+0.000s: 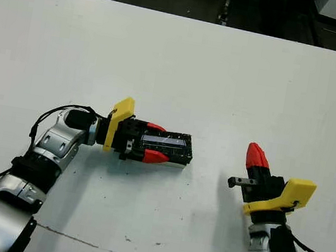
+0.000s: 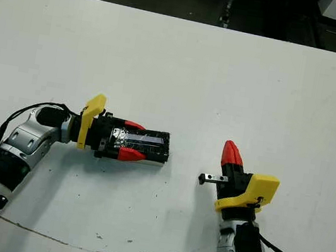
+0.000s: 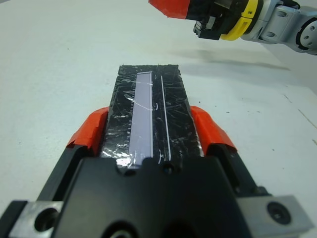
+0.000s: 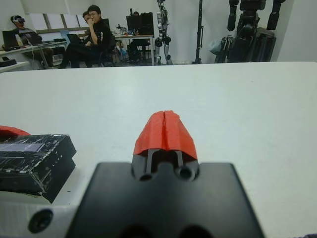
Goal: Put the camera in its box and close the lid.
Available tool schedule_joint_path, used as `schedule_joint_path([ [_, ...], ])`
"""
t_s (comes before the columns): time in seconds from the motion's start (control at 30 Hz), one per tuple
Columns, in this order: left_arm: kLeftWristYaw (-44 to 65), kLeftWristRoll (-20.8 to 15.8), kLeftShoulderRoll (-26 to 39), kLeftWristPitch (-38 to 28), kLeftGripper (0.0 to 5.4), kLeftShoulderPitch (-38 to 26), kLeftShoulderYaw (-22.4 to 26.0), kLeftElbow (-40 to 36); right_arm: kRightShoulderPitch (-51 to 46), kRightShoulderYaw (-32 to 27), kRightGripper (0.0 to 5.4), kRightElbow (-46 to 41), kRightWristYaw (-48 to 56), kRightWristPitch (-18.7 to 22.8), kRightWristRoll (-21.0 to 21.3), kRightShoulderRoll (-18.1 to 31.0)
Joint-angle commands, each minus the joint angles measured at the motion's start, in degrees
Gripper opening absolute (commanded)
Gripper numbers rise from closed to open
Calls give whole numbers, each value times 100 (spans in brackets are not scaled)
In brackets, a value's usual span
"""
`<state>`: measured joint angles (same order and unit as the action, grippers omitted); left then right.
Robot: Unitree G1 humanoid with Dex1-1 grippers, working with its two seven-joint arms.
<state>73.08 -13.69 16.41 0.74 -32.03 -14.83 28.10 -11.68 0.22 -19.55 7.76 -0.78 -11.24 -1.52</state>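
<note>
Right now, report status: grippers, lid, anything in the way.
Left gripper jaws clamped on lid, above the table. Right gripper jaws shut, empty, apart from it. Nothing between them.

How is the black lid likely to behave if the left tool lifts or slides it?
The lid looks wrapped in crinkly glossy film, so it may be somewhat slippery between the left tool's fingers. Its flat, boxy shape suggests it would slide, not roll. It keeps straight edges under the grip, so probably stiff.

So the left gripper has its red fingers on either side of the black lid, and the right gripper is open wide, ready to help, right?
Not quite: the right gripper is shut, its red fingertips pressed together, as the right wrist view shows. The left gripper does have its fingers on either side of the black lid.
</note>
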Motion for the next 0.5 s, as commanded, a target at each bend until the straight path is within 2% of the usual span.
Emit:
schedule_joint_path([
  [0.03, -97, 325, -45, 53, 316, 86, -244, 71, -28, -41, 0, 11, 2, 38, -6, 77],
  [0.5, 267, -10, 348, 447, 316, 303, -44, -102, -54, -26, 0, 26, 27, 52, -21, 72],
])
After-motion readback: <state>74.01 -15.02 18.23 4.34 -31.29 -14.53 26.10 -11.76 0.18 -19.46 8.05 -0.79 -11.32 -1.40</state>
